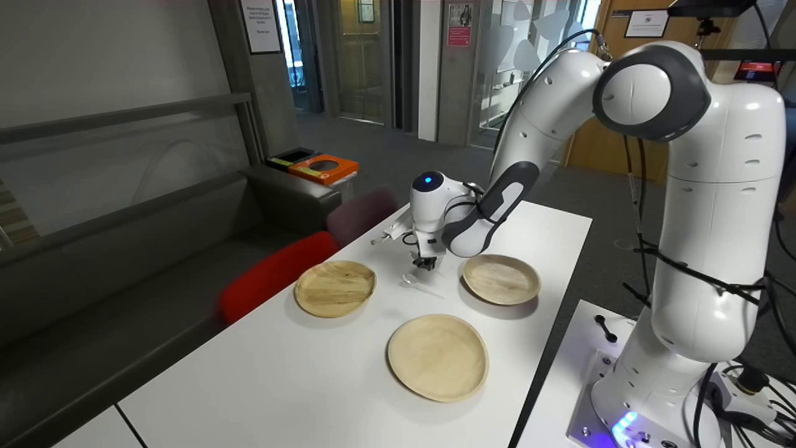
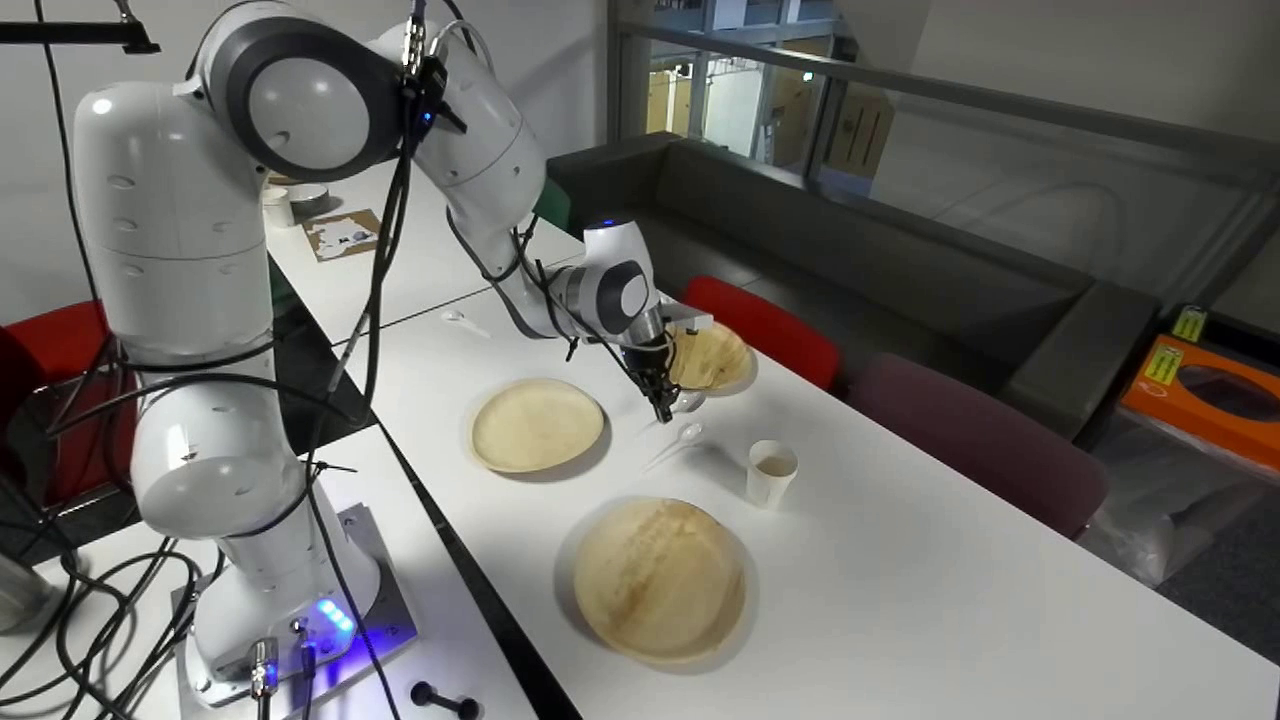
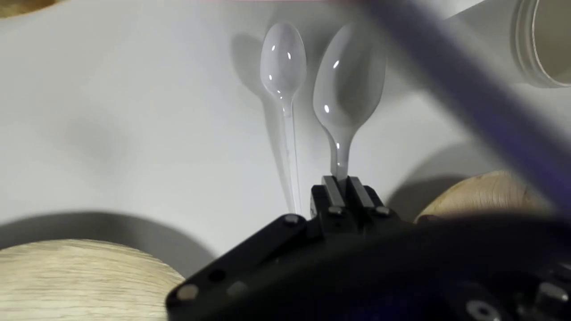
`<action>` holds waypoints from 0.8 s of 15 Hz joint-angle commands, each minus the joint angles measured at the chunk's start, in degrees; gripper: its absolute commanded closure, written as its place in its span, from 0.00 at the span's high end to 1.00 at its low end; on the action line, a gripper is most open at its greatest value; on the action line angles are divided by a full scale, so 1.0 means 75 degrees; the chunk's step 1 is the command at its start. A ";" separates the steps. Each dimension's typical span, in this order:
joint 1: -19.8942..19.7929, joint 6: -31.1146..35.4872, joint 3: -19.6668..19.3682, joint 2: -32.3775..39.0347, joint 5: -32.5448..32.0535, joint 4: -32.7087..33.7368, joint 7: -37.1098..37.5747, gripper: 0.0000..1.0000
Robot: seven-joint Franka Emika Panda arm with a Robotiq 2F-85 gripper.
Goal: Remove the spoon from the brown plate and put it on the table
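My gripper (image 3: 342, 185) is shut on the handle of a whitish spoon (image 3: 348, 84), whose bowl points away from the jaws. In an exterior view this spoon (image 2: 689, 402) shows at the fingertips (image 2: 663, 412), seemingly a little above the white table (image 2: 900, 580). A slimmer whitish spoon (image 3: 284, 62) lies on the table beside it; it also shows in both exterior views (image 1: 410, 280) (image 2: 690, 433). The gripper (image 1: 425, 264) is over the table between the plates. The brown plate, tan with a low rim (image 1: 500, 279) (image 2: 660, 580) (image 3: 495, 191), holds no spoon.
A larger pale plate (image 1: 438, 358) (image 2: 537, 425) and a yellowish-brown dish (image 1: 336, 288) (image 2: 710, 355) stand on the other side of the spoons. A white cup (image 2: 771, 474) stands near the held spoon. Another spoon (image 2: 462, 319) lies farther along the table. Chairs line the table's far edge.
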 commanded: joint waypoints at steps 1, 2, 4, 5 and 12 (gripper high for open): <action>0.0383 -0.0638 -0.0091 0.0456 0.0029 0.0763 0.0673 0.02; 0.0454 -0.0802 -0.0080 0.0604 0.0011 0.0957 0.0823 0.02; 0.0539 -0.1063 -0.0031 0.0895 0.0052 0.1310 0.0948 0.02; 0.0557 -0.1176 0.0004 0.1033 0.0094 0.1456 0.0915 0.02; 0.0510 -0.1275 0.0104 0.1466 0.0116 0.1639 0.0604 0.02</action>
